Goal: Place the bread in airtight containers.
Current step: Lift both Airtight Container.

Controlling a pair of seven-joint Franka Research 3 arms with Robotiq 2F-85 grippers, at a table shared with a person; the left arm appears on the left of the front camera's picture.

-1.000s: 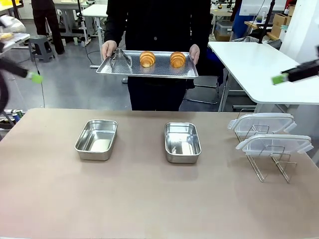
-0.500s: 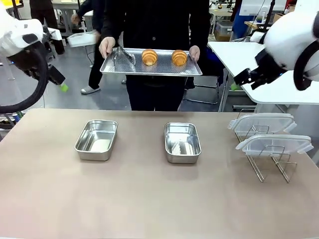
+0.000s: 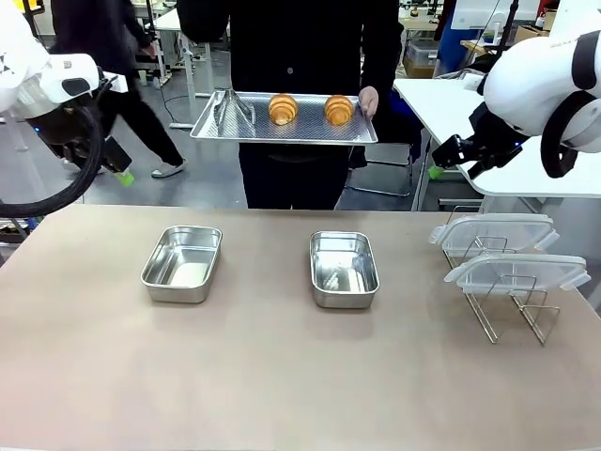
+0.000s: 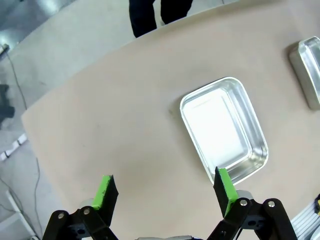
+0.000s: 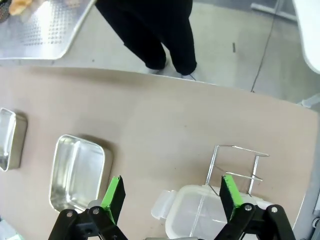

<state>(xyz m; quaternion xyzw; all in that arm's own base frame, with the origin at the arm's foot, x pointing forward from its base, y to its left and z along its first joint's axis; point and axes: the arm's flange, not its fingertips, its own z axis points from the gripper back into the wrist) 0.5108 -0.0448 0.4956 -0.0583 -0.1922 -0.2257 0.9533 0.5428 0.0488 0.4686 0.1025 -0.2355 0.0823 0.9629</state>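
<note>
- Bread is not yet on the desk (image 3: 282, 376). Two croissants (image 3: 283, 108) (image 3: 338, 109) sit side by side on a perforated steel tray (image 3: 291, 132), which a person holds up beyond the desk's far edge, one hand (image 3: 367, 100) on its end.
- The left gripper (image 4: 164, 180) hangs open and empty above the desk's left edge, its green pads spread wide to the left of the nearer pan.
- The right gripper (image 5: 172, 192) is also open and holds nothing. It is raised past the far right corner, over the wire rack (image 3: 512, 315).
- The croissants lie ahead of both grippers, across the far edge and roughly between the arms. The right gripper looks somewhat nearer to the tray's end, so it is probably the better placed for the closer croissant.
- The croissants' long axes are hard to read from the front, since both look foreshortened.
- Two pans (image 3: 182, 263) (image 3: 344, 269) stand empty and well apart, one toward the left edge and one mid-desk. Their long sides run from the near edge to the far edge.
- Two lids (image 3: 493, 235) (image 3: 518, 272) rest tilted on the rack by the right edge.
- The croissants are golden, ridged and flaky, and likely to crush under a hard pinch. The pans are shiny steel with rounded corners and smooth walls, and the lids are clear plastic with snap tabs.
</note>
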